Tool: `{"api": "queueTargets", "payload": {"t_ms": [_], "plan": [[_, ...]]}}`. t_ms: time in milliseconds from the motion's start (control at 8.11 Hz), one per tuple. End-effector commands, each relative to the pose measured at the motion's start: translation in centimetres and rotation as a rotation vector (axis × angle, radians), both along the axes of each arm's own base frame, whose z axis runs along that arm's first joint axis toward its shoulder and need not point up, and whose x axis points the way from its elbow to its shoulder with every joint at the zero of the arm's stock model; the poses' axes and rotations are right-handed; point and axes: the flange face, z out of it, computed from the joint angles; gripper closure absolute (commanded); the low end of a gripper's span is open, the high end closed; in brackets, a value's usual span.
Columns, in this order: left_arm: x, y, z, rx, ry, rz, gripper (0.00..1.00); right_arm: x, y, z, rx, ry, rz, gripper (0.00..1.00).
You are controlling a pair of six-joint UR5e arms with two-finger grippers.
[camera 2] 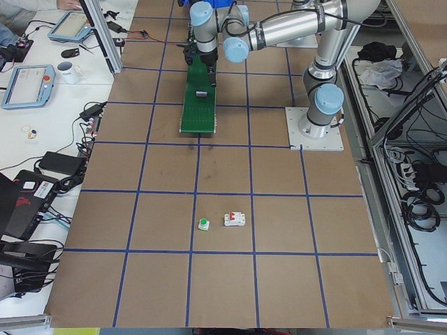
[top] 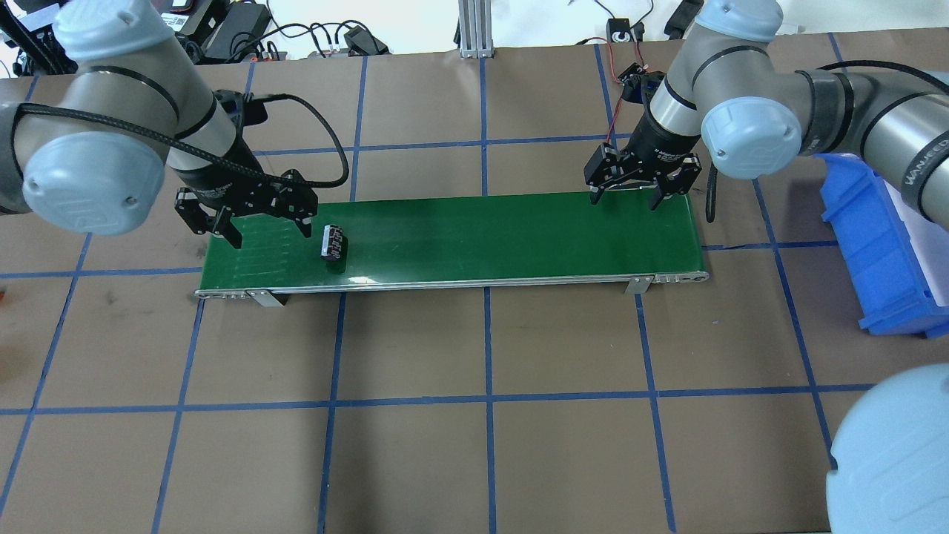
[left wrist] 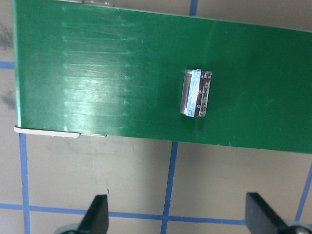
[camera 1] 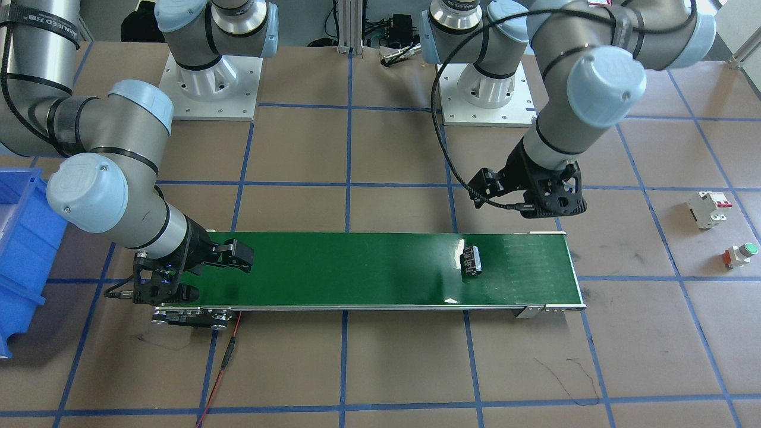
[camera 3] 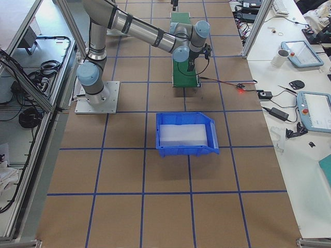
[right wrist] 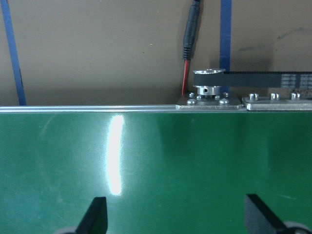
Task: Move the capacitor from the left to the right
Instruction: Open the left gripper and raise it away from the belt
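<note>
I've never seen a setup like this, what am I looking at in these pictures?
Two robot arms work at a brown table, each ending in a two-fingered pincer. Two pictures look down from above, one from behind the robot, one facing it; two look along the table from its ends; two come from wrist cameras. A green belt lies across the table. A small black capacitor lies on it near the left pincer; the right pincer hangs over the other end. Both are open and hold nothing. A blue bin, a white breaker and a green-topped button sit off the belt.
</note>
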Motion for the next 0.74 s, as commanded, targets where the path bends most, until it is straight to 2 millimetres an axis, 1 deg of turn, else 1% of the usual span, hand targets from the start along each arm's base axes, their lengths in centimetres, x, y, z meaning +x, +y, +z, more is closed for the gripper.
{"api": "queueTargets", "payload": {"t_ms": [0, 123, 247, 370, 493, 616], "plan": [[-2.6, 3.5, 12.2, -0.228, -0.016, -0.025, 0.00, 0.0, 0.3, 0.0, 0.020, -0.004, 0.001, 0.00], [-3.0, 4.4, 14.9, -0.254, -0.012, -0.033, 0.00, 0.1, 0.4, -0.1, 0.023, -0.007, 0.013, 0.00], [-3.1, 4.6, 16.5, -0.278, -0.005, -0.033, 0.00, 0.1, 0.4, -0.2, 0.011, -0.013, 0.080, 0.00], [-3.4, 3.7, 16.1, -0.276, 0.026, -0.036, 0.00, 0.1, 0.4, -0.5, 0.014, -0.013, 0.103, 0.00], [-3.0, 3.3, 16.8, -0.287, 0.026, -0.028, 0.00, 0.1, 0.4, -0.5, 0.017, -0.013, 0.103, 0.00], [-2.4, 2.9, 19.1, -0.317, 0.023, -0.023, 0.00, 0.1, 0.4, -0.7, 0.020, -0.015, 0.101, 0.00]]}}
